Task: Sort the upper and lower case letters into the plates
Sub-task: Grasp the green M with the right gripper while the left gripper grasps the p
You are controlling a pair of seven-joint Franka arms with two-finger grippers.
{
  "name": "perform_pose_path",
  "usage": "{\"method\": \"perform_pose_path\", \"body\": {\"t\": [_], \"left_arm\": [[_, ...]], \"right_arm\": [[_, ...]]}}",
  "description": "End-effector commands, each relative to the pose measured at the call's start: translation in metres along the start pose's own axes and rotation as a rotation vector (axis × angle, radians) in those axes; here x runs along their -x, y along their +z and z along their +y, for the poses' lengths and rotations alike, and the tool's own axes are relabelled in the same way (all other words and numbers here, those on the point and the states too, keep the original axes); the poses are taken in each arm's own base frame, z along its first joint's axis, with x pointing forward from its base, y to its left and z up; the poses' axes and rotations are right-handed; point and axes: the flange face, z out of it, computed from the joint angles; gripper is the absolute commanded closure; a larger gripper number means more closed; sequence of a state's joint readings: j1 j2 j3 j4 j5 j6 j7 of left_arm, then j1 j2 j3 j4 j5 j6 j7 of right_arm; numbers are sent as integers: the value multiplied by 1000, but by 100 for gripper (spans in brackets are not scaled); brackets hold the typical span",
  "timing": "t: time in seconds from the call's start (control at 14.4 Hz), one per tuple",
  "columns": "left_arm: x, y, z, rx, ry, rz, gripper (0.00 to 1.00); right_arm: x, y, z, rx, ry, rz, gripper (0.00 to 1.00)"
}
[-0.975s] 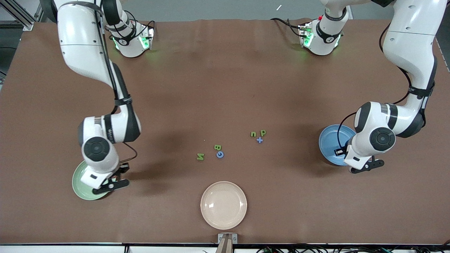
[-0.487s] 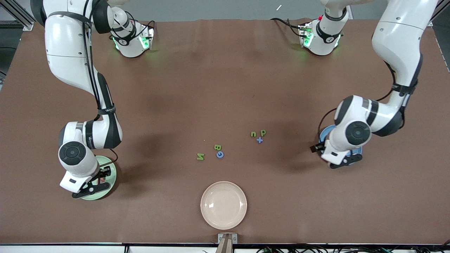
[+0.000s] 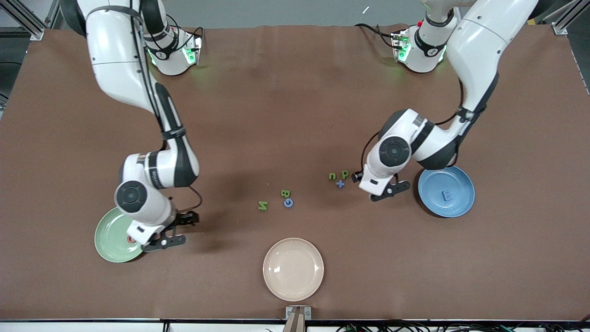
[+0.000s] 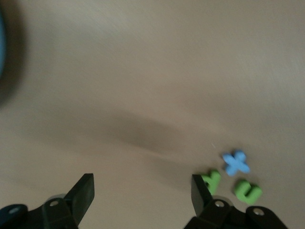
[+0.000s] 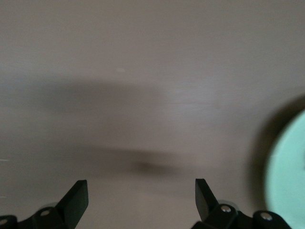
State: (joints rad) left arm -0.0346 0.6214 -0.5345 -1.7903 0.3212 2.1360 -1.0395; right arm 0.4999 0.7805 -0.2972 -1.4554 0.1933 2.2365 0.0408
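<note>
The pale green plate (image 3: 109,236) lies at the right arm's end of the table with a pink letter (image 3: 131,239) on it, partly hidden by the wrist. My right gripper (image 3: 177,229) is open and empty just beside that plate; the plate's rim (image 5: 288,176) shows in the right wrist view. The sky blue plate (image 3: 456,207) holds a blue E (image 3: 445,195). My left gripper (image 3: 375,186) is open and empty beside the green n (image 3: 332,176), green P (image 3: 345,174) and blue plus (image 3: 340,184). In the left wrist view the P (image 4: 211,181) lies by one fingertip (image 4: 200,188).
A green B (image 3: 285,193), blue G (image 3: 288,202) and green N (image 3: 262,206) lie mid-table. A cream-beige plate (image 3: 293,269) sits nearer the front camera. The plus (image 4: 236,162) and n (image 4: 248,191) show in the left wrist view.
My left gripper moved off the blue plate toward the n, P and plus, leaving the E in view on the plate. My right gripper moved off the green plate toward the table's middle.
</note>
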Motion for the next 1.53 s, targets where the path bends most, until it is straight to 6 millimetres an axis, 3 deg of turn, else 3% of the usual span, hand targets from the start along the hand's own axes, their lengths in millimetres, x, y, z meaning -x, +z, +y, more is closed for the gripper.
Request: {"method": "perform_pose_path", "body": {"t": [0.0,0.14,0.35,0.63,0.84,0.97,1.11,1.25,1.32,1.46], "left_arm": [[29,15,29,52,0,12,15],[50,20,50,72,13,26,19],[49,29,50,78,15,24,27],[52,46,38,32,46,35,34],[50,54,32,17,39,28,38],[45,57,33,23,26,22,44],[39,55,39,39,21,25,46],[28,66,39,60,5,26,50],[17,68,34,70,-17,35,57],[14,68,32,72,-24,35,75]], "right_arm": [[17,-19,-78,-34,128,2,1],[29,-18,-130,-35,200,16,1],[38,-18,-181,-63,282,76,1],[53,20,-216,-60,285,111,1],[58,42,-226,-57,271,137,6],[59,46,-227,-54,264,134,22],[61,45,-230,-53,253,133,49],[62,45,-231,-57,262,131,74],[62,45,-231,-59,266,130,84],[60,41,-231,-60,260,135,97]]}}
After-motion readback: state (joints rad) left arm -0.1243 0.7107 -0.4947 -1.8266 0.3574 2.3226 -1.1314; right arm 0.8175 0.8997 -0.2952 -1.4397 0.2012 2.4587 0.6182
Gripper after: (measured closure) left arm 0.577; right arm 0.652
